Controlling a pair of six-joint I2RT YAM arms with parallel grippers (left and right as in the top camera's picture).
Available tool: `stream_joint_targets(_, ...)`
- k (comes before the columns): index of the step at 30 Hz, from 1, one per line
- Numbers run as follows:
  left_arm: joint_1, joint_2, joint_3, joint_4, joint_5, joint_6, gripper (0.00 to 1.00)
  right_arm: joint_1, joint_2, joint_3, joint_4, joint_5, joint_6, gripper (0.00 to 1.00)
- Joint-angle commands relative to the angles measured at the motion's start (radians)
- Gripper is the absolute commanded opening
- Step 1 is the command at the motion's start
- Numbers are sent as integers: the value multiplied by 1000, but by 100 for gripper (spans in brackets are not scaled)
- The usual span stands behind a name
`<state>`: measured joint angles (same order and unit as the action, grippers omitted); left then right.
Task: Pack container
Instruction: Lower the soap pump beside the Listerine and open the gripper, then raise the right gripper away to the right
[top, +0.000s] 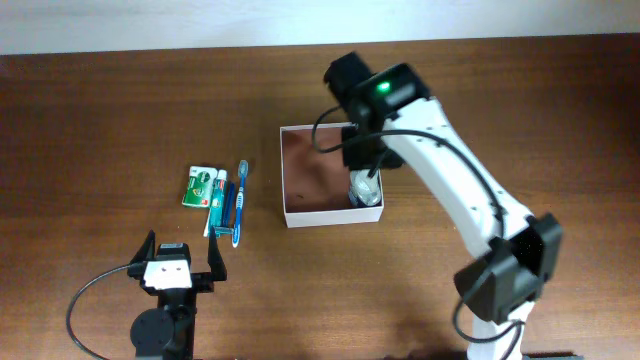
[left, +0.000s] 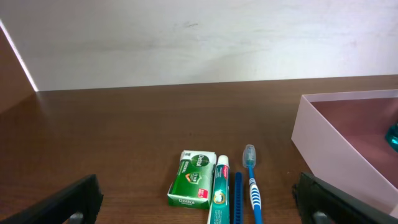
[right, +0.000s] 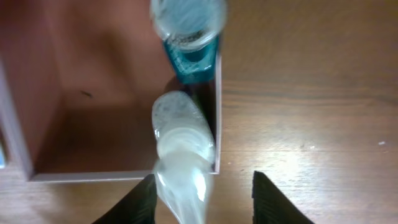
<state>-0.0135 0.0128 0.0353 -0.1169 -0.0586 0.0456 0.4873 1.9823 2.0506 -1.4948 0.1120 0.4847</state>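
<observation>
The right gripper (right: 203, 180) hangs over the container (top: 325, 220), which sits mid-table. Its fingers are apart, clamped on nothing, above a clear bottle (right: 180, 134) set in the corner beside a blue bottle (right: 189, 56) — a drop-off, it seems. The left gripper (top: 182, 250) stands wide open near the soap box (top: 200, 186), toothpaste (top: 213, 205) and toothbrush (top: 240, 200) — one of these likely needs grasping next.

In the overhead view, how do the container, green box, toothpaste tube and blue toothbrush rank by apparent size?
1. the container
2. the blue toothbrush, longest of the small items
3. the toothpaste tube and the green box: they look alike in size, the box shorter but wider, so unranked
</observation>
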Motion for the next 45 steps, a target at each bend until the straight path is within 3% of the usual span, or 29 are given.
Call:
stream_joint_targets(1, -4, -5, -8, 0, 11, 16, 99, -83, -148, 89, -8, 24, -88, 46)
stream_joint_targets(3, -4, -5, -8, 0, 11, 16, 99, -128, -198, 98, -9, 24, -114, 51)
stream_joint_targets(9, -4, -5, -8, 0, 11, 16, 99, -311, -312, 98, -57, 32, -116, 91)
stream_joint_targets(11, -4, -5, -8, 0, 11, 16, 99, -371, -323, 98, -88, 32, -137, 99)
stream_joint_targets(20, -4, -5, -8, 0, 11, 16, 99, -535, -319, 97, -150, 32, -137, 98)
stream_joint_targets(45, -4, -5, -8, 0, 11, 16, 99, -534, -319, 97, -150, 31, -137, 98)
